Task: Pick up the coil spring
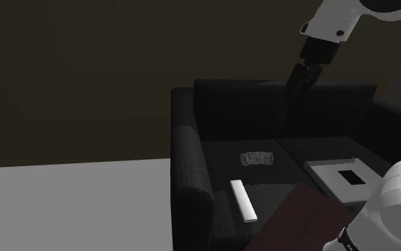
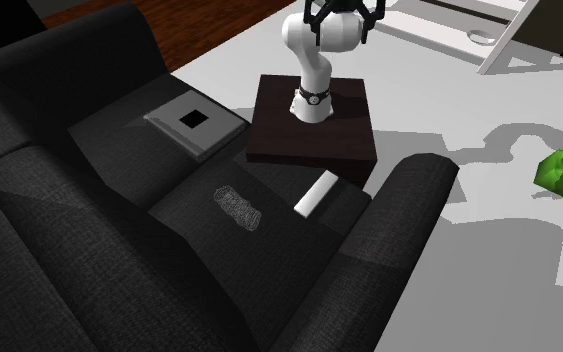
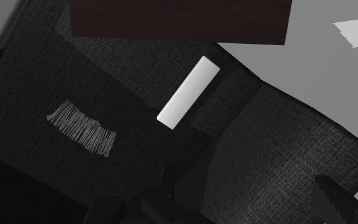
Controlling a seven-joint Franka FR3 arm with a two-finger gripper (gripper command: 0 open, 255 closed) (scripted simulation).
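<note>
Springs: one grey wire coil spring, shoulder view's centre.
Bars: one flat white bar, lower centre.
Gripper: one black two-finger gripper, released.

The shoulder view is taken from beside & a little behind the stand, fairly near, aimed down across the sofa seat toward its backrest. The second exterior view is set high behind that backrest, opp. the arm, and is faced down at the stand from farther off. The wrist view is pointed steeply down from above the seat; the seat part w/ the coil spring, the white bar & the stand's edge are shared by all three.
</note>
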